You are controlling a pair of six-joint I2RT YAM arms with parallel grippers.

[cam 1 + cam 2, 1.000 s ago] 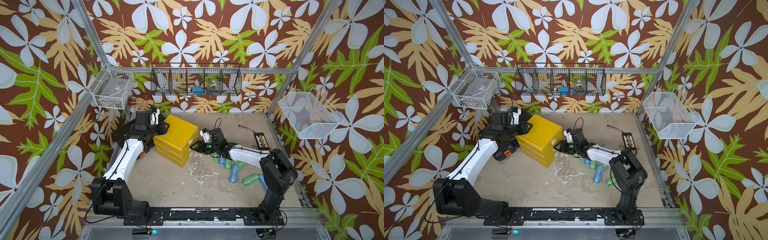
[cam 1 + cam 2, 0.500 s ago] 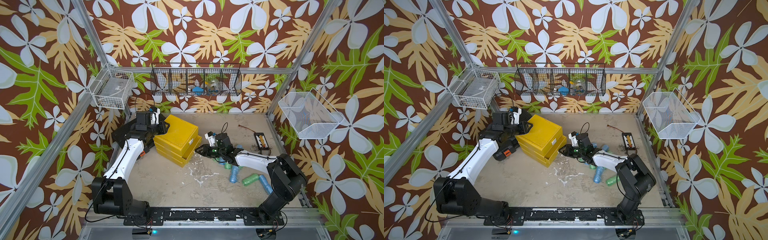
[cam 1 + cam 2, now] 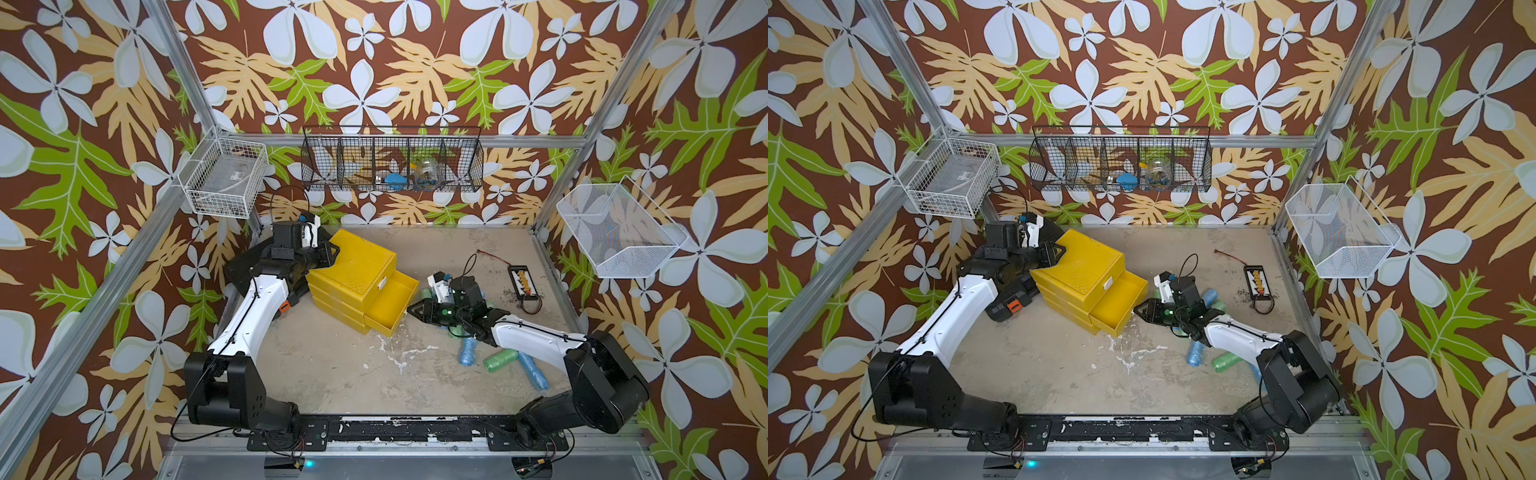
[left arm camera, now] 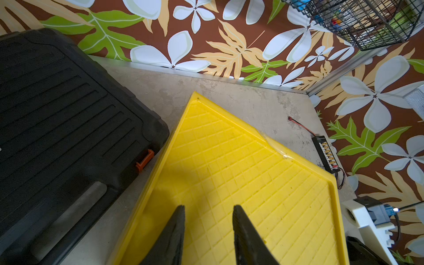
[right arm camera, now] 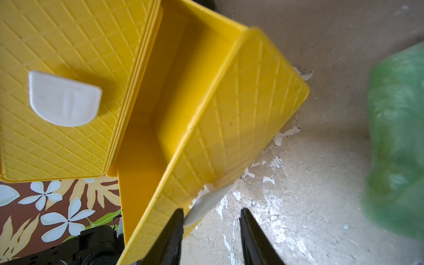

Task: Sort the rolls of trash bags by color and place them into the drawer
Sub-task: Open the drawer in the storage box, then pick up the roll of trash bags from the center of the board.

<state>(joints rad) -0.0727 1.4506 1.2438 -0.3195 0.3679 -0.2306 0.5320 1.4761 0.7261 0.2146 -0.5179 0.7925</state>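
While the left arm [image 3: 257, 307] reaches from its base at the front edge to the back corner of the yellow chest of drawers [image 3: 357, 266], its jaws sit low over the chest's top, slightly parted and gripping nothing. The black tool case [image 4: 57, 103] lies just beside that corner. The right arm [image 3: 536, 336] lies low over the worktop [image 3: 332, 374], forearm nearly level, its jaws aimed at the front of the open drawer [image 3: 392, 301]. These jaws stand apart, and that drawer's white tab handle [image 5: 206, 204] shows by one tip, not clamped. The chest stands askew, its three stacked drawers facing the right arm. The top one is shut, and the one directly beneath juts out toward that arm. The rolls of trash bags lie on the worktop around the right forearm, apart from the chest. Three lie clear on its near side. One light blue roll [image 3: 467, 351] points roughly front to back, a green roll [image 3: 500, 360] lies crosswise, and a second light blue roll [image 3: 533, 371] lies slantwise. More lie partly hidden around the wrist, so their full number cannot be told.
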